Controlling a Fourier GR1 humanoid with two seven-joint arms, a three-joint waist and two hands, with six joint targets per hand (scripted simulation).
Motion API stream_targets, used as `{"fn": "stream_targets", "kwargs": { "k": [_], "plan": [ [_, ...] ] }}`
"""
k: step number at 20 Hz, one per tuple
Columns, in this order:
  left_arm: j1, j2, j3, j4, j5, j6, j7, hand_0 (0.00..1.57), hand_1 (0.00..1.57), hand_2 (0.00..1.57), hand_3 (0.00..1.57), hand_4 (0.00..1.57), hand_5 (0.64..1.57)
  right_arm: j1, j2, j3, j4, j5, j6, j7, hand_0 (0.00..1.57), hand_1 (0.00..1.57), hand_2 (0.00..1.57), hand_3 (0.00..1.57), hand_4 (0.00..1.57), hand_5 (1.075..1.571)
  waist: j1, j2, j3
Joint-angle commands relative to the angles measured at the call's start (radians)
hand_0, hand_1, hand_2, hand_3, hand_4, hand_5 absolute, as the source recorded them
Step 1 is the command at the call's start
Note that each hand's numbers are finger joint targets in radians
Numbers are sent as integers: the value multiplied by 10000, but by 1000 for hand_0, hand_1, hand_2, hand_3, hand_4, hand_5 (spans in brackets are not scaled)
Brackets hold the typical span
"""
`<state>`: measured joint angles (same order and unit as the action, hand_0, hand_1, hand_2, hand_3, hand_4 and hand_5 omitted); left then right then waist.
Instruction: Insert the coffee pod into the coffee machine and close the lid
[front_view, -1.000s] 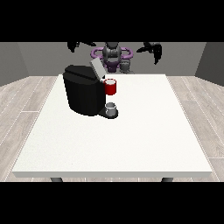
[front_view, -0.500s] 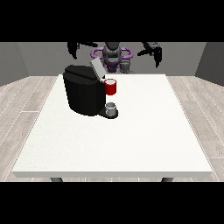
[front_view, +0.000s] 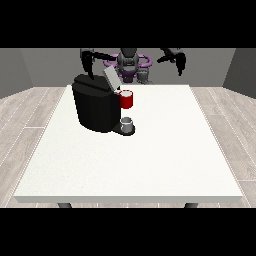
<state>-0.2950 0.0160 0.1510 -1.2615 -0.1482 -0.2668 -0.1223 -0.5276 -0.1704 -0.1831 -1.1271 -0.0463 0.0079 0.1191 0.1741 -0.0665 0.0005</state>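
The robot hand at the view's right (front_view: 176, 59) has dropped slightly; whether either it or the robot hand at the view's left (front_view: 89, 61) is open, I cannot tell. The coffee machine (front_view: 96, 103) sits upper left on the surface (front_view: 150, 160), a grey thing (front_view: 127, 123) at its base.

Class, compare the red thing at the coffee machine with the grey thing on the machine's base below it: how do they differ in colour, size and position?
The red thing at the machine is bright red; the grey thing is pale grey. The red thing looks larger and sits high beside the raised lid; the grey thing sits low on the base. Both stand upright at the coffee machine's front.
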Motion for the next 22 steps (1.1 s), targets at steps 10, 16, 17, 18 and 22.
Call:
{"fn": "stream_targets", "kwargs": {
  "k": [10, 16, 17, 18, 22],
  "plan": [
    [632, 494, -68, -1716, 337, 297, 398, 0, 0, 0, 0, 331, 1571, -1198, 141, 470, 921, 150, 247, -598, 0, 0, 0, 0, 0, 1571, -241, 912, -3],
    [1287, 905, 142, -1285, 285, 191, -484, 0, 0, 0, 0, 348, 1571, -1543, 295, 742, 867, 400, 64, -378, 0, 0, 0, 0, 129, 1571, -232, 1139, -6],
    [924, 863, 53, -1743, 570, 50, 335, 0, 0, 0, 0, 346, 1571, -1850, 277, 714, 1188, 537, -168, -162, 0, 0, 0, 0, 204, 1571, -31, 1074, -4],
    [918, 1214, 356, -1381, 648, -58, 353, 0, 0, 0, 0, 339, 1571, -1958, 151, 765, 873, 353, 232, 166, 0, 0, 0, 0, 163, 1571, -346, 933, -5],
    [695, 585, -170, -1540, 161, 645, -230, 0, 0, 0, 0, 363, 1571, -2638, 31, 792, 1177, 609, 271, -742, 0, 0, 0, 0, 161, 1571, -139, 1673, -5]
  ]
}}
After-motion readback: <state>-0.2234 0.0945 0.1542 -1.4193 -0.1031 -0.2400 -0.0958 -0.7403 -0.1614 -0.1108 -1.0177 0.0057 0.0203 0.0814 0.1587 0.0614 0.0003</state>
